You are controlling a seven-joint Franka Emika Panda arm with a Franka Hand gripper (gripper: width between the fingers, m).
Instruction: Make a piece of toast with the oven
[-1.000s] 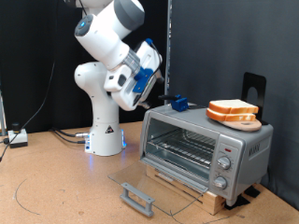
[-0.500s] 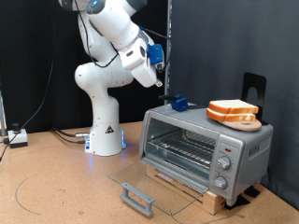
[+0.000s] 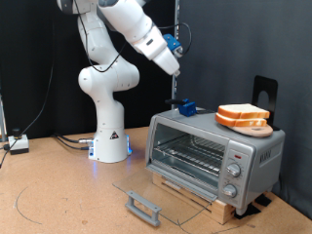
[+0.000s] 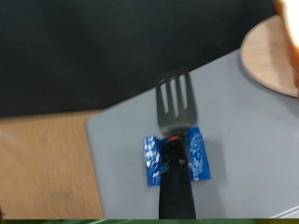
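Our tool (image 3: 176, 54) hangs high above the oven (image 3: 214, 153); we cannot tell whether its fingers are spread or closed. Below it a black fork (image 4: 176, 140) lies on the oven's grey top. Nearby, 2 stacked slices (image 3: 242, 117) rest there: light, soft, crumbly, best lifted flat from beneath.

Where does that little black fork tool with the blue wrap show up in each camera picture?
Exterior view: the fork tool lies on the oven's roof, at its left end in the picture.
Wrist view: the fork tool fills the centre, on the grey roof.
Shared landmark: the bread slices.
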